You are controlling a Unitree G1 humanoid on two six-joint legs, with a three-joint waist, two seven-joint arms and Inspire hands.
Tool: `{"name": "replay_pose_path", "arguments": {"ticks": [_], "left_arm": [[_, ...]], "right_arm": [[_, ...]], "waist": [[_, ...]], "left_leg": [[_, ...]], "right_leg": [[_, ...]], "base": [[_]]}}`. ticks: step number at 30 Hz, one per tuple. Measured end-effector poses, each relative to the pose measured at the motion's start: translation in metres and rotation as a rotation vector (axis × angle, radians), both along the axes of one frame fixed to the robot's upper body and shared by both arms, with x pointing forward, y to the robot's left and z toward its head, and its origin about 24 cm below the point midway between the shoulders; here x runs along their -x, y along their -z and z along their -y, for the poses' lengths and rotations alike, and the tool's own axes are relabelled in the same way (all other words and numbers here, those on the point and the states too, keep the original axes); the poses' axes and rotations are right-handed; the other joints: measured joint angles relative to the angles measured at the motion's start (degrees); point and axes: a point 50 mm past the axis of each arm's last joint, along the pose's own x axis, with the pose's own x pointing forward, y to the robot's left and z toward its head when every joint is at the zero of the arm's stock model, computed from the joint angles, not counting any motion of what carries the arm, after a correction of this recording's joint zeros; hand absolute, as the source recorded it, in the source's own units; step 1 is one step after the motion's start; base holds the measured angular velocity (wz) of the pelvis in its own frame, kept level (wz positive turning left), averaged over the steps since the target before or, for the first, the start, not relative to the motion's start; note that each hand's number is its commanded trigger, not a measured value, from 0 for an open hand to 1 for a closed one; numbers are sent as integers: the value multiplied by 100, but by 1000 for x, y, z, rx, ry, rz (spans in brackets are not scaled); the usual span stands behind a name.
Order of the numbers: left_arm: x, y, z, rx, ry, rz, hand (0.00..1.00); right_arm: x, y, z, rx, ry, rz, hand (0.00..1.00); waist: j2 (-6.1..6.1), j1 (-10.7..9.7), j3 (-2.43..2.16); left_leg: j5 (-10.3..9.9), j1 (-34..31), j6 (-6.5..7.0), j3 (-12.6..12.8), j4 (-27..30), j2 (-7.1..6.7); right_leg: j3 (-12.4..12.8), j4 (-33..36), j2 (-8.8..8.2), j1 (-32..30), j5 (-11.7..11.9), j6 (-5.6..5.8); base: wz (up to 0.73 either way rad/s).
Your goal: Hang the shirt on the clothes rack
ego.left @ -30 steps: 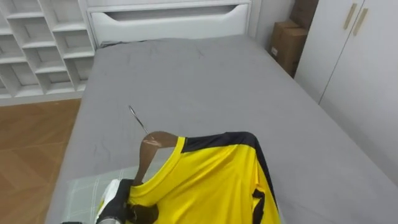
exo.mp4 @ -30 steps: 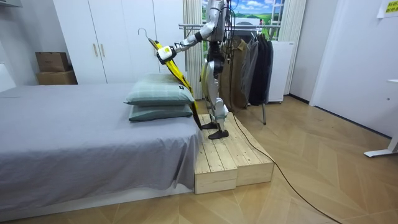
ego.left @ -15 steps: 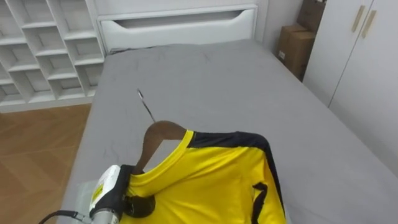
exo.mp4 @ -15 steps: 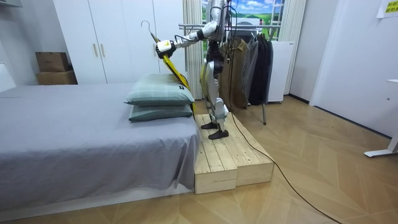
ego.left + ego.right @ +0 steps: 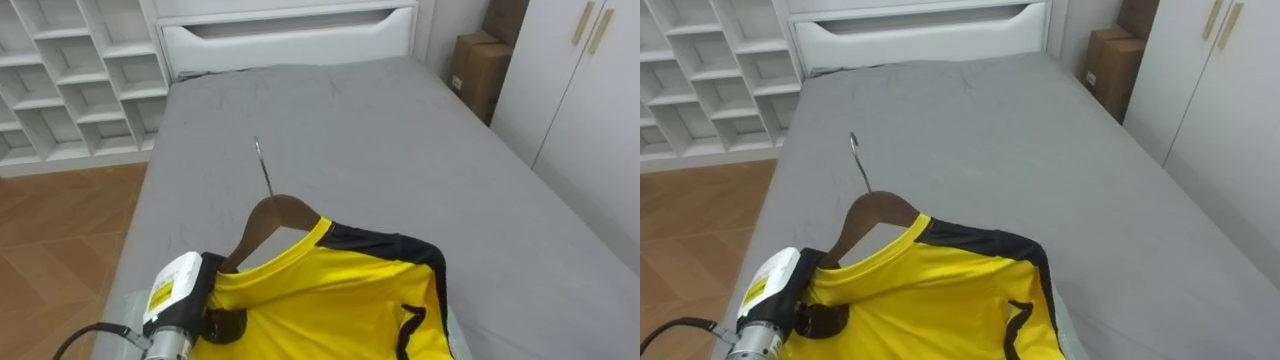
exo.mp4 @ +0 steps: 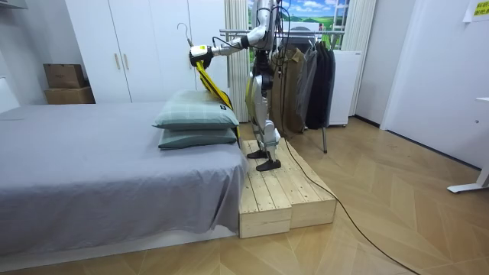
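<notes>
A yellow shirt (image 5: 330, 300) with a black shoulder and trim hangs on a brown wooden hanger (image 5: 275, 212) whose metal hook (image 5: 262, 165) points up over the bed. My left hand (image 5: 215, 322) comes in from the lower left and is shut on the hanger's left shoulder, partly under the cloth. In the room view I stand on a wooden platform (image 6: 283, 191) beside the bed's pillow end. There my left hand (image 6: 199, 53) is stretched out high with the shirt (image 6: 210, 82) dangling over the pillows.
The grey bed (image 5: 350, 130) lies ahead, with a white cubby shelf (image 5: 60, 80) to its left and a cardboard box (image 5: 480, 70) and white wardrobe (image 5: 590, 100) to its right. Two pillows (image 6: 195, 114) lie below the shirt. A rack of dark clothes (image 6: 306, 76) stands behind me.
My left arm has raised the hanger and shirt higher, and the hook now stands more upright. The robot's feet have stayed on the platform.
</notes>
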Motion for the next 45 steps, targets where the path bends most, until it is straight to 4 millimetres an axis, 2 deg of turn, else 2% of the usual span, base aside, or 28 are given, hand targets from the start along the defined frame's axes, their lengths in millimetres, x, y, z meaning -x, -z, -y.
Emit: {"name": "replay_pose_path", "arguments": {"ticks": [9,14,17,22,26,28,32,38,45], "left_arm": [[7,4,-4,-50,-8,-14,100],[8,1,-6,-66,-22,6,100],[9,1,-7,-65,-34,5,100],[13,5,-13,-77,-55,-10,100],[14,6,-13,-50,-61,-17,100],[14,6,-12,-53,-51,-18,100],[13,1,-8,-47,-35,6,100],[11,-6,-4,-39,-23,34,100],[14,-3,-5,-49,-21,23,100]], "right_arm": [[0,-1,5,82,-105,-53,0],[2,-5,19,203,-148,-80,0],[-4,-11,32,304,-168,-60,0],[-42,-25,41,481,-242,86,0],[-63,-33,41,571,-248,194,0],[-75,-40,41,618,-250,258,0],[-95,-52,39,693,-281,370,0],[-119,-70,34,775,-339,507,0],[-155,-108,12,858,-463,774,0]], "waist": [[41,-34,2],[37,-14,0],[19,-17,-3],[-97,-12,-14],[-117,32,-24],[-120,152,-26],[-146,189,-37],[-172,307,-55],[-184,333,-54]], "left_leg": [[0,-26,0,15,-6,0],[2,-67,-1,9,26,-4],[3,-68,0,26,32,-10],[4,-74,-1,28,60,-13],[4,-63,-1,50,91,-12],[4,-64,-1,86,92,-9],[4,-69,-1,91,97,-7],[4,-60,-1,160,93,-2],[3,9,-1,187,88,-3]], "right_leg": [[-12,7,3,-31,-1,2],[-17,-4,-4,-48,-1,2],[-20,5,-35,-51,-7,9],[-14,-5,-31,-49,-10,14],[-21,-3,-22,-47,-10,13],[9,0,-34,-58,-10,13],[13,-14,-42,-57,-10,14],[131,-2,-35,-54,-10,13],[155,7,-2,-40,-10,13]], "base": [[-1],[0],[0],[0],[0],[-6],[-2],[-7],[-1]]}}
